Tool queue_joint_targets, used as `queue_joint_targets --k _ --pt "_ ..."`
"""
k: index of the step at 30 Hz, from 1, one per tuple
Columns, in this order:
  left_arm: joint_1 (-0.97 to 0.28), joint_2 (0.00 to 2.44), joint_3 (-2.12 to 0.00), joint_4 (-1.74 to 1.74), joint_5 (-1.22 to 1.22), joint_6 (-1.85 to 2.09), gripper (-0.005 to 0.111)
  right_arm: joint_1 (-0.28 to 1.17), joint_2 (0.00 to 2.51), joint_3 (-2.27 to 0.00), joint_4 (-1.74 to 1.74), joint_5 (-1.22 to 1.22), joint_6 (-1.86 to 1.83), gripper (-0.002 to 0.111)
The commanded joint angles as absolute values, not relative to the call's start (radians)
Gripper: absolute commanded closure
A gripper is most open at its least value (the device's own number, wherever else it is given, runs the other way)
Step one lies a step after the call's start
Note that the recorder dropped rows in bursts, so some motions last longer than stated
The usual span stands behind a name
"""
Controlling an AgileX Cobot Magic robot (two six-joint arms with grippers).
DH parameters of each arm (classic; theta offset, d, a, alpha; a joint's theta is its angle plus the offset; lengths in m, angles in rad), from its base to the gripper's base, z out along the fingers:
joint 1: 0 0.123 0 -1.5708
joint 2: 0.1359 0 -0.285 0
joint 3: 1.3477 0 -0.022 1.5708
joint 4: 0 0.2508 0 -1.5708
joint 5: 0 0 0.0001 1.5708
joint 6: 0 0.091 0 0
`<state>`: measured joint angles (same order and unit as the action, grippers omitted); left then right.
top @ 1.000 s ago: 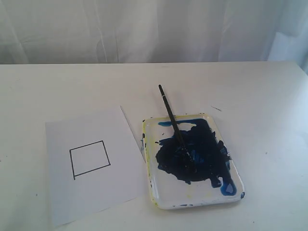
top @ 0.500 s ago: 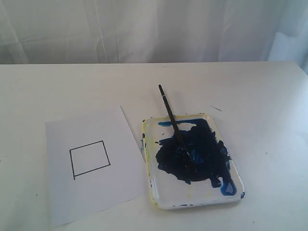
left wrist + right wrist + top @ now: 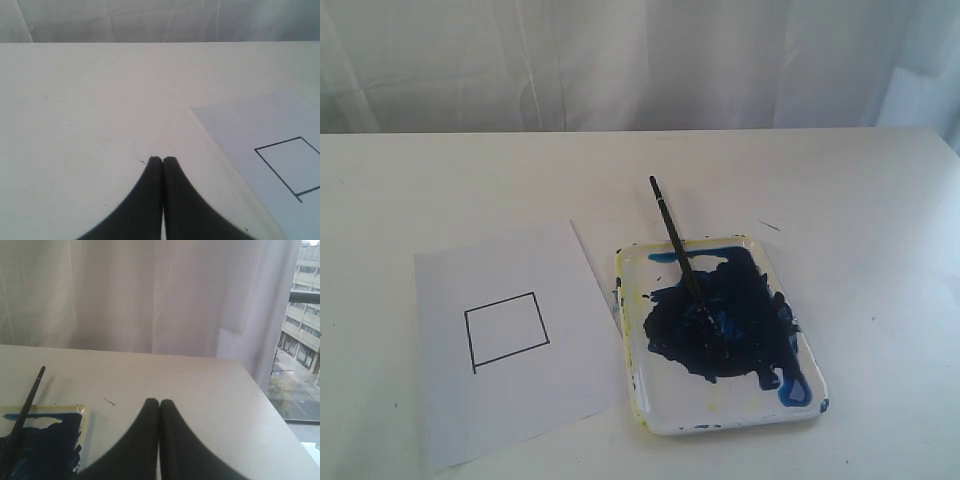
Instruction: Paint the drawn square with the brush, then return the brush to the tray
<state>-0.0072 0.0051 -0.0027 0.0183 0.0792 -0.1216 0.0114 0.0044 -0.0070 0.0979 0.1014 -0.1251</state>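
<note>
The drawn square point(image 3: 507, 331) sits on a white paper sheet point(image 3: 515, 340) at the left, its inside still white; it also shows in the left wrist view as the drawn square point(image 3: 292, 165). The brush point(image 3: 678, 258) lies with its tip in the dark blue blotch of the tray point(image 3: 720, 415), handle sticking out over the far rim. The right wrist view shows the brush point(image 3: 25, 412) and the tray point(image 3: 82, 415) off to one side. My left gripper point(image 3: 162, 160) is shut and empty over bare table. My right gripper point(image 3: 159, 402) is shut and empty too. Neither gripper appears in the exterior view.
The white table point(image 3: 840, 200) runs to a white curtain point(image 3: 640, 60) at the back. A small dark mark point(image 3: 769, 225) lies on the table beyond the tray. The table's right edge point(image 3: 280, 415) and a window with buildings show in the right wrist view.
</note>
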Motion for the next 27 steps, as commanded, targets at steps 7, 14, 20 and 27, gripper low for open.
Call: queue_joint_targets --k 7,14,20,27 --pt "-0.013 0.0 -0.217 0.0 0.188 -0.28 0.107 0.016 0.0 -0.025 0.104 -0.067 0.006 0.108" --pt "-0.013 0.062 -0.399 0.0 0.39 -0.253 0.107 0.016 0.0 -0.155 0.104 0.0 0.006 0.108" --pt "-0.013 0.188 -0.521 0.0 0.538 -0.201 0.107 0.016 0.0 -0.238 0.104 0.0 0.007 0.108" --pt "-0.013 0.38 -0.642 0.0 0.569 -0.201 0.107 0.016 0.006 -0.322 0.104 0.063 0.0 0.108"
